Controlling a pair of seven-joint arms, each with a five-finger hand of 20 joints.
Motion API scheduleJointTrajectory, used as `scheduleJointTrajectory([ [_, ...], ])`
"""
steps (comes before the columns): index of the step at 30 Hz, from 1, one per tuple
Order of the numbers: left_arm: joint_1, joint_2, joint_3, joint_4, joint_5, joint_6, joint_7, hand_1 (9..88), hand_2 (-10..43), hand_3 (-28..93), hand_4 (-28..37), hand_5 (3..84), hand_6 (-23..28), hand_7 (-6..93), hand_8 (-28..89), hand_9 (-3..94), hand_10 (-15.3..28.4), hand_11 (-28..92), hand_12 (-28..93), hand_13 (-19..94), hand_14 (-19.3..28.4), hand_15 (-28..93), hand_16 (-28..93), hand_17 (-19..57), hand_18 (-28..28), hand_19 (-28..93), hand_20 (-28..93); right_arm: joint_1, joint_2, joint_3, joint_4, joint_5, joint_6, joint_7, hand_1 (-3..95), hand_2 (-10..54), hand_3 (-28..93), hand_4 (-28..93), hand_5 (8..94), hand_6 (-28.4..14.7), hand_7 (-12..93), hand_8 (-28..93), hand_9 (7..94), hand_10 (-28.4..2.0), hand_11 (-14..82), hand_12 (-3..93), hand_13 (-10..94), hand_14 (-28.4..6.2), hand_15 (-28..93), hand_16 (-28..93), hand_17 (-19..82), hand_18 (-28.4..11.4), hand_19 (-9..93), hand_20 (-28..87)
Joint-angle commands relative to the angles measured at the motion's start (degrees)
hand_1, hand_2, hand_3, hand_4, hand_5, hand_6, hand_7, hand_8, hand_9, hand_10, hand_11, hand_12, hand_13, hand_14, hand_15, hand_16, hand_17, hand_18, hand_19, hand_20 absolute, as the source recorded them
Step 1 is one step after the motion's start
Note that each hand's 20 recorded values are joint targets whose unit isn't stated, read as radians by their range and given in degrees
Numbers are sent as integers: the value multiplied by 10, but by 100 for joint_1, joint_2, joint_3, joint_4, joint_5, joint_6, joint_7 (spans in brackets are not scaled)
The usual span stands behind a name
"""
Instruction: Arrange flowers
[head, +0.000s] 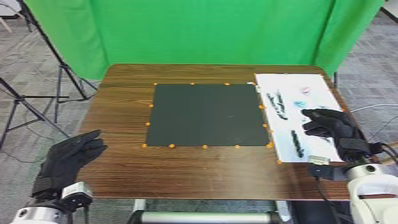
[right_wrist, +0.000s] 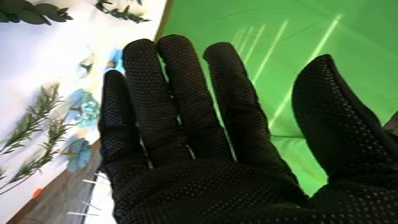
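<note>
In the head view my right hand (head: 329, 124) is over the white sheet (head: 289, 82) at the table's right, palm partly turned inward. My left hand (head: 69, 159) is by the table's left front edge, fingers relaxed and holding nothing. Dark green sprigs (head: 297, 143) lie on the sheet, with a pink flower (head: 306, 90) and a blue flower (head: 300, 104) farther back. In the right wrist view my right hand (right_wrist: 209, 185) has straight fingers and a thumb held apart, with nothing between them. Beyond it are blue flowers (right_wrist: 84, 111), thin green sprigs (right_wrist: 35, 122) and round-leaved greenery (right_wrist: 34, 13).
A dark square mat (head: 206, 115) with small orange dots around its edges lies mid-table (head: 115, 172). Behind the table hangs a green curtain (head: 213, 35). Black tripod stands (head: 62, 75) stand on the floor at the left.
</note>
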Motion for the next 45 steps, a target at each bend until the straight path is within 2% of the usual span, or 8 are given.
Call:
scheduleJointTrajectory([
  [1, 43, -32, 23, -5, 19, -65, -50, 309, 40, 765, -114, 505, 156, 147, -84, 426, 226, 406, 107, 308, 283, 627, -122, -67, 227, 618, 167, -39, 57, -33, -54, -185, 114, 87, 178, 132, 824, -262, 511, -61, 215, -139, 536, -190, 345, 161, 404, -174, 582, 99, 107, -195, 635, 175],
  [8, 66, -37, 8, -18, -14, -56, -50, 308, 41, 765, -114, 505, 156, 147, -84, 425, 227, 405, 106, 309, 283, 627, -121, -67, 227, 618, 167, 60, 323, -307, -124, -1236, 605, 757, 201, 103, 824, -254, 536, -61, 218, -138, 563, -186, 459, 199, 455, -160, 715, 137, 147, -198, 689, 194],
  [9, 100, -14, 17, -28, -44, -20, 6, 307, 41, 766, -114, 505, 156, 147, -84, 425, 227, 405, 106, 308, 283, 627, -121, -67, 227, 618, 167, 100, 350, -348, -135, -1359, 615, 878, 205, 97, 824, -254, 539, -61, 219, -138, 563, -186, 477, 203, 460, -160, 731, 143, 153, -200, 698, 198],
  [12, 57, -22, 18, -10, -17, -45, -47, 307, 42, 767, -114, 505, 156, 147, -84, 425, 227, 406, 107, 308, 283, 627, -121, -67, 227, 619, 167, 219, 475, -542, -184, -1880, 632, 1481, 226, 66, 825, -253, 555, -61, 228, -140, 564, -178, 545, 219, 486, -157, 780, 170, 172, -207, 732, 213],
  [17, 49, -9, 28, -18, -20, -47, -59, 306, 42, 768, -115, 505, 157, 147, -83, 426, 228, 406, 107, 308, 283, 627, -122, -67, 227, 619, 167, 442, 648, -993, -231, -3283, 88, 2643, 261, 26, 801, -243, 596, -66, 226, -134, 593, -168, 664, 262, 522, -161, 854, 253, 208, -222, 784, 227],
  [20, 66, -8, -2, -28, -11, -54, -60, 306, 43, 768, -116, 506, 157, 147, -83, 425, 228, 407, 107, 308, 283, 627, -122, -67, 227, 618, 167, 482, 726, -1290, -200, -3998, -255, 2926, 294, -14, 788, -236, 635, -73, 229, -127, 612, -169, 725, 301, 551, -174, 899, 304, 233, -238, 821, 230],
  [30, 7, 21, 34, 1, -38, -69, -47, 305, 45, 773, -117, 506, 157, 147, -83, 426, 228, 406, 107, 307, 284, 627, -122, -67, 227, 618, 167, 686, 922, -1992, 104, -4984, -409, 3509, 312, -42, 783, -235, 665, -77, 257, -115, 613, -182, 724, 321, 562, -190, 898, 318, 239, -263, 842, 210],
  [45, -111, 36, 51, 26, -21, -128, -136, 304, 47, 776, -118, 506, 158, 148, -83, 425, 229, 407, 108, 307, 284, 627, -122, -67, 227, 619, 167, 912, 908, -2569, 540, -5842, -718, 3913, 330, -78, 780, -235, 665, -96, 271, -93, 599, -218, 699, 318, 558, -212, 884, 289, 228, -283, 868, 125],
])
